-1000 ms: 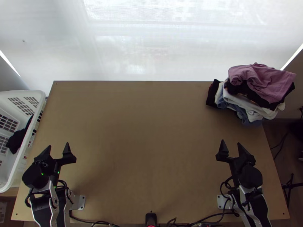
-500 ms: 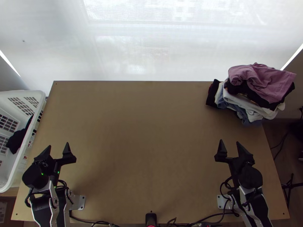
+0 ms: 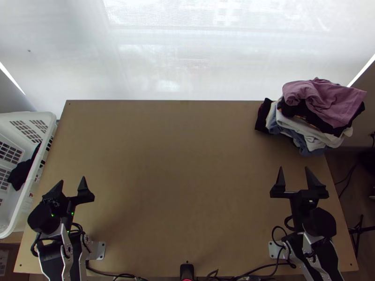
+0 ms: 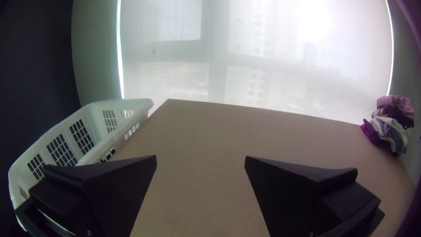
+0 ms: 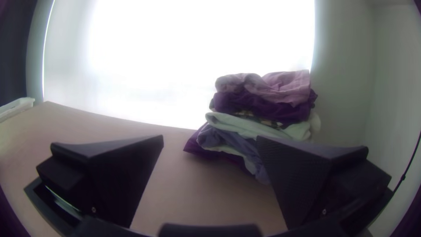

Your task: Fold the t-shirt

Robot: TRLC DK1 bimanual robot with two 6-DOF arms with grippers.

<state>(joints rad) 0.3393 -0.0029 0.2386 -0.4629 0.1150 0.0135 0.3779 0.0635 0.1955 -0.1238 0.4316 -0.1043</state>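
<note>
On worktop's (image 3: 187, 164) far right corner, piled clothes (image 3: 293, 123) (mauve piece (image 3: 328, 100) topmost). Toward near left, left gripper (image 3: 72, 179), spread wide; toward near right, right gripper (image 3: 294, 167), likewise.

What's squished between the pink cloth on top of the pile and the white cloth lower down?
Dark cloth, with patterned fabric under it, lies between the pink cloth and the white cloth in the right wrist view.

No readable text, no labels (corners dark), apparently no signs
</note>
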